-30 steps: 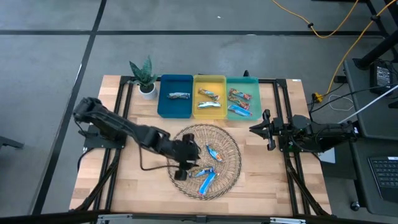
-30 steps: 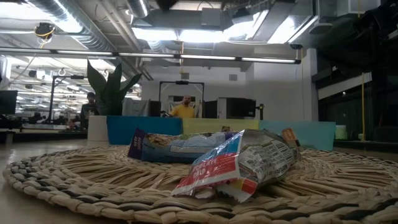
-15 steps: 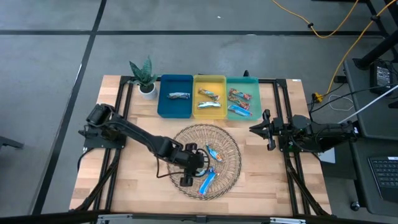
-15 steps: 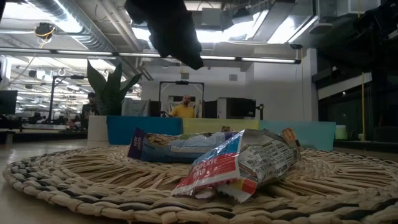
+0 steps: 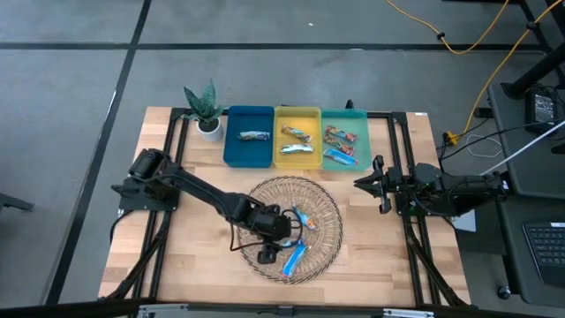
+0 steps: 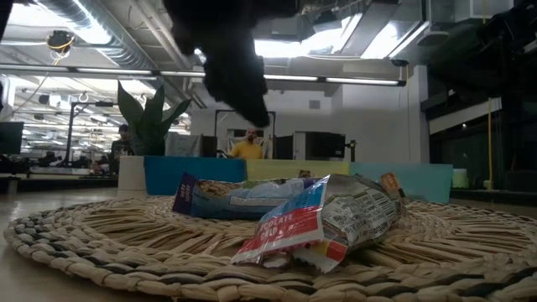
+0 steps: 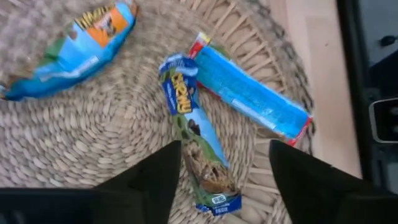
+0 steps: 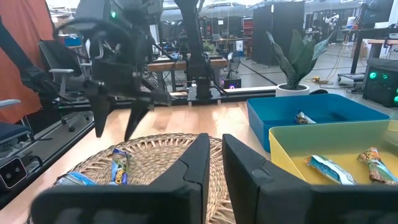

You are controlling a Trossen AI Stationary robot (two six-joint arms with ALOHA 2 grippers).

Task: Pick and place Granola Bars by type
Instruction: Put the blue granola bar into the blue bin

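Green-and-blue granola bar lies on the woven straw mat, between the spread fingers of the left gripper poised over it, untouched. Just beside it lie a bright blue bar and a silvery-blue bar. Right gripper waits off the mat, fingers closed, near the green tray.

You see a green-and-blue printed granola bar between the left gripper jaws, a bright blue bar red-tipped beside them, on the tan woven mat
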